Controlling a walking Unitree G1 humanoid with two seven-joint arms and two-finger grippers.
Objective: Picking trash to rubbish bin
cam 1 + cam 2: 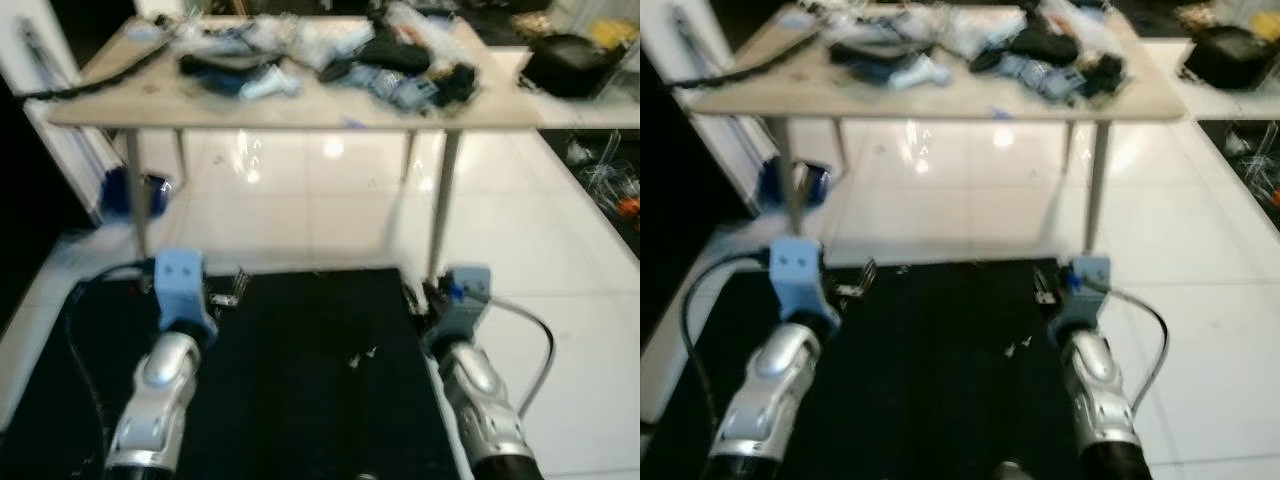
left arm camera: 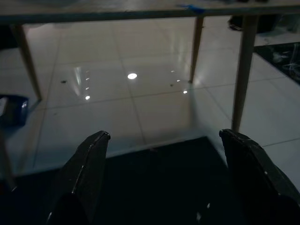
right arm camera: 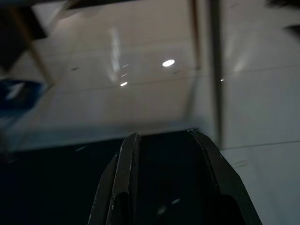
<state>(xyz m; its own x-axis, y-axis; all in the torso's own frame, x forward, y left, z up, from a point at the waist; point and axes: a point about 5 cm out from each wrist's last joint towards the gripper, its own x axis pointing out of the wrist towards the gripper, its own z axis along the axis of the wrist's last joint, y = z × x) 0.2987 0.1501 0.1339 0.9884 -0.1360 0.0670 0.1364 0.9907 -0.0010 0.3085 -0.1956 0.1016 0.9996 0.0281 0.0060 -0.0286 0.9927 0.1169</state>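
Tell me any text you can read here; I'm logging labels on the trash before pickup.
None can be read.
Clutter on the table: blurred, with no lettering legible.
Blue object on the floor by the table leg: too blurred to show any label.
Black mat: no print visible.
Left gripper and right gripper: no markings seen.

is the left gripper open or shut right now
Open. In the left wrist view the left gripper has its two fingers set wide apart, with nothing between them.
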